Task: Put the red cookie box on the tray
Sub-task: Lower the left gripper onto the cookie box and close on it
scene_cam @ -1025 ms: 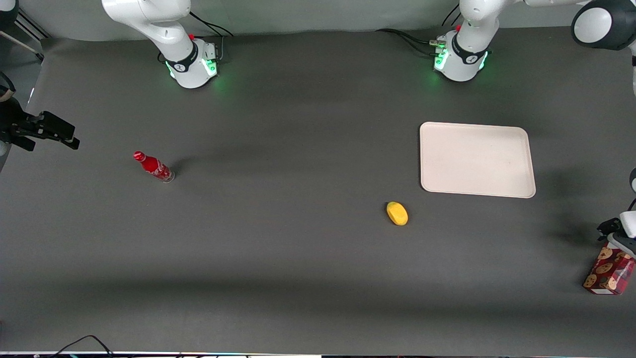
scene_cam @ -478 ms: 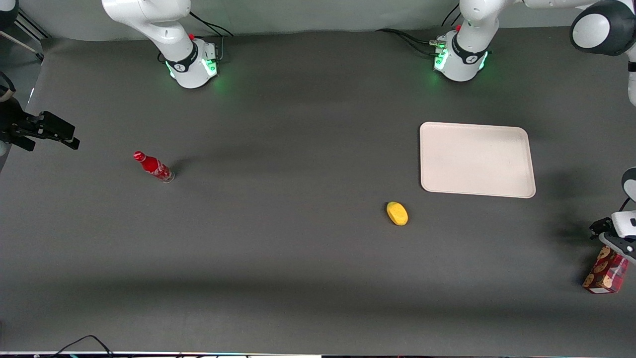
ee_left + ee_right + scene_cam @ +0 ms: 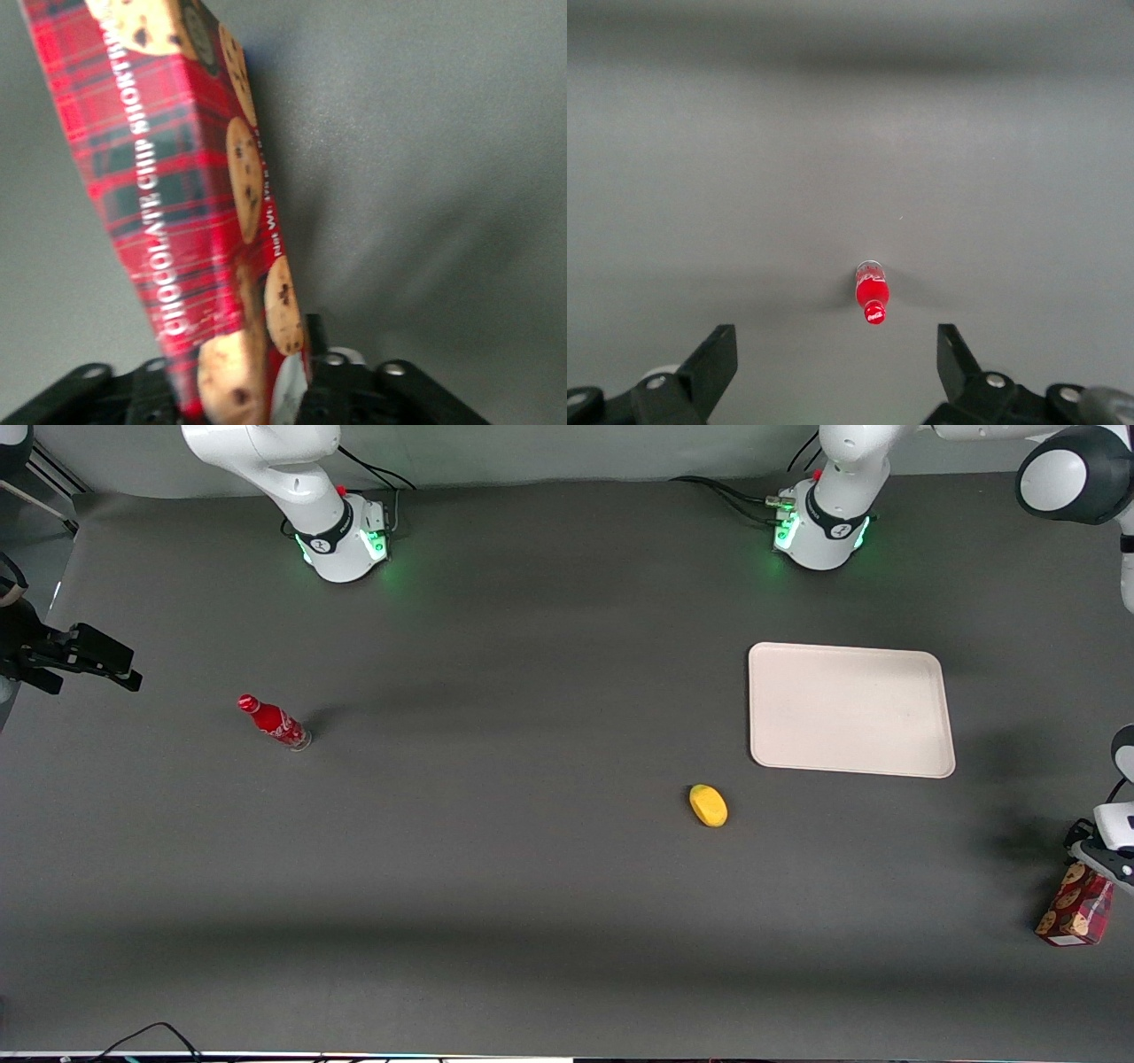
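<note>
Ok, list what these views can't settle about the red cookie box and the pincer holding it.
- Pincer, front view: partly cut off by the picture's edge.
- Pincer, left wrist view: the red cookie box covers the fingertips.
- Red cookie box, front view: too small to tell whether its lower end touches the table.
- Box's upper end, left wrist view: cut off.

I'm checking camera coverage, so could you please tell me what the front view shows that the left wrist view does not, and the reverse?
Only the front view shows the tray, the yellow object and the bottle toward the parked arm's end. Only the left wrist view shows the box's lettering and the claw shut on its end. Both show the box over the dark table.
</note>
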Controlling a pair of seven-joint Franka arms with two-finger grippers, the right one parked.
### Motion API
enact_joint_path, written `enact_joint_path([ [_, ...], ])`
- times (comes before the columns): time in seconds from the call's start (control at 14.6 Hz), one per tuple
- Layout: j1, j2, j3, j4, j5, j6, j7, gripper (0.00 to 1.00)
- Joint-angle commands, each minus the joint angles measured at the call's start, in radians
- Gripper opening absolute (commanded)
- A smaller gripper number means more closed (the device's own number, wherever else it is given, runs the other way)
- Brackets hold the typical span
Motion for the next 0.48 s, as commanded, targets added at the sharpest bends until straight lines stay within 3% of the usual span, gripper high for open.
enact_joint_path([
  [0.0,-0.012,0.014,0.005,0.018,-0.016,-0.017,-0.028,0.0],
  [0.2,-0.013,-0.013,0.002,0.02,-0.047,-0.057,-0.091,0.0],
  [0.41,-0.036,-0.065,-0.001,0.099,-0.045,-0.282,-0.145,0.0],
])
